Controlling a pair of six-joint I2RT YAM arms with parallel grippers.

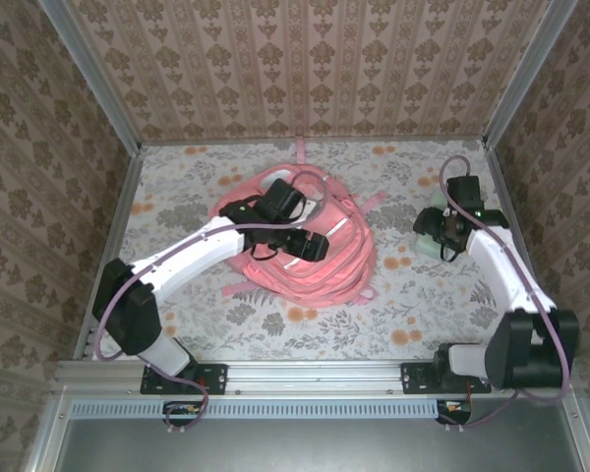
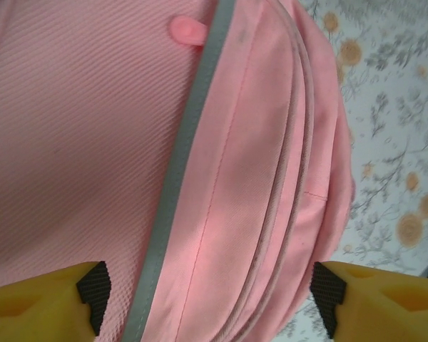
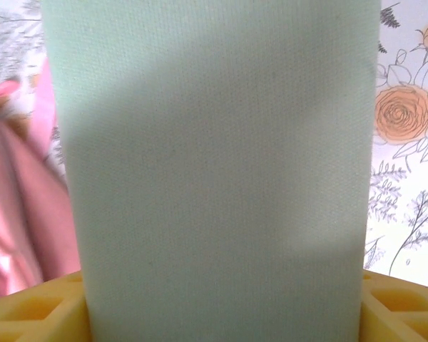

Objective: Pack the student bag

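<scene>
Centrally on the tabletop (image 1: 275,329) lay the student bag (image 1: 346,265), my left pincer (image 2: 209,293) gaping wide just above it, holding nothing. At right, my right pincer (image 3: 225,292) flanked a pale green item (image 3: 214,157); gripped or not, I couldn't tell. Closing left might pinch plain fabric, missing any zip. The left wrist view revealed the grey stripe (image 2: 178,178); overhead, both arms' placing.

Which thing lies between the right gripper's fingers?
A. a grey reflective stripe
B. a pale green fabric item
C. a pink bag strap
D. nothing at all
B: the right wrist view shows a pale green fabric item filling the gap of the right gripper, while the student bag lies off to one side.
</scene>
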